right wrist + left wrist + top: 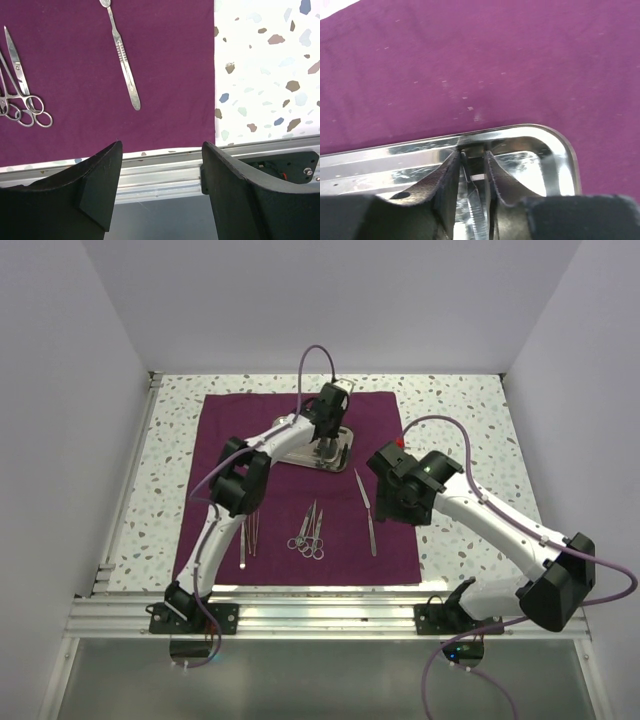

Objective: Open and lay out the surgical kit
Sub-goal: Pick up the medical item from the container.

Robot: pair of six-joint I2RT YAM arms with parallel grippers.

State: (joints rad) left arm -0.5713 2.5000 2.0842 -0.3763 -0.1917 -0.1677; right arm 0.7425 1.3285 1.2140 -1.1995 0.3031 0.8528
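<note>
The dark purple cloth (400,530) lies spread flat on the table. The shiny steel tray (345,448) sits at its far middle. My left gripper (325,443) reaches down into the tray (520,132); in the left wrist view the gripper (471,157) is closing around a slim ridged steel instrument (477,210). Ring-handled scissors and forceps (310,533), slim tools (248,538) and two straight handles (372,535) lie on the cloth's near half. My right gripper (385,508) is open and empty above the cloth's right side; in the right wrist view it (161,150) frames the table's front edge.
White walls close in the table on three sides. An aluminium rail (160,172) runs along the near edge. Speckled table top (265,75) shows right of the cloth (165,75). A straight handle (122,55) and ring-handled tools (20,85) lie ahead of the right gripper.
</note>
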